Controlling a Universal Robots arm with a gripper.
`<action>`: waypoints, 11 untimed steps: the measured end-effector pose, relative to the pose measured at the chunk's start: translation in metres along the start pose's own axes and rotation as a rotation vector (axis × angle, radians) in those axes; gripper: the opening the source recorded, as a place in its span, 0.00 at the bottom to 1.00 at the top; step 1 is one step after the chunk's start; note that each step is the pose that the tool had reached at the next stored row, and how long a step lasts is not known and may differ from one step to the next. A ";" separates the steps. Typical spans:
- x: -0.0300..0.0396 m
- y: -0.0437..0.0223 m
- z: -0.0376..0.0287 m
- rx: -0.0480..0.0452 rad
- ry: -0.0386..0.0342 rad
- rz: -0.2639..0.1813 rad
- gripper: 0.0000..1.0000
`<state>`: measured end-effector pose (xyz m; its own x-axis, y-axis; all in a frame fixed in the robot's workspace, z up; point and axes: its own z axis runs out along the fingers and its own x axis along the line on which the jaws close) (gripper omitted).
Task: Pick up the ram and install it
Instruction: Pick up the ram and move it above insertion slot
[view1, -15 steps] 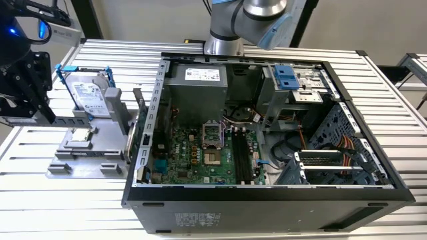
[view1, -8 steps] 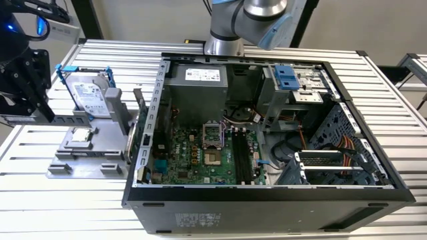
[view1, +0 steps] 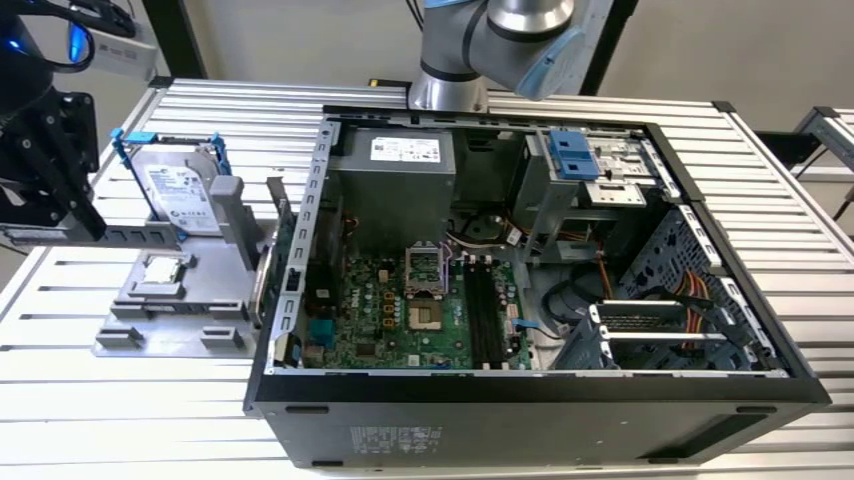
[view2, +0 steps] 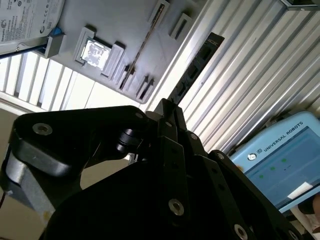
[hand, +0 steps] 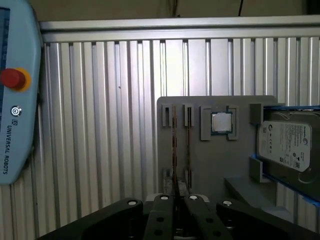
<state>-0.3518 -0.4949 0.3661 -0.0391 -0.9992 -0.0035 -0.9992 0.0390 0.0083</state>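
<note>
At 9 o'clock of the open computer case (view1: 534, 400) in the exterior view, out past the grey parts holder (view1: 174, 305), the gripper (view2: 166, 111) is clamped near the middle of the ram (view2: 196, 67), which juts from its fingertips clear of the holder. I judge the pick-up done and the carry in hand. The black motherboard slots (view1: 483, 310) lie well apart toward 3 o'clock, so installing calls for the stick's long edge squared to 1 slot.
</note>
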 end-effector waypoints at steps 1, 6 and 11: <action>0.0000 0.0000 -0.0006 0.0000 0.0000 0.000 0.00; 0.0000 0.0000 -0.0035 0.0000 0.0000 0.000 0.00; 0.0000 0.0000 -0.0062 0.0000 0.0000 0.000 0.00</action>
<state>-0.3518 -0.4949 0.3723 -0.0391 -0.9992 -0.0034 -0.9992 0.0391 0.0083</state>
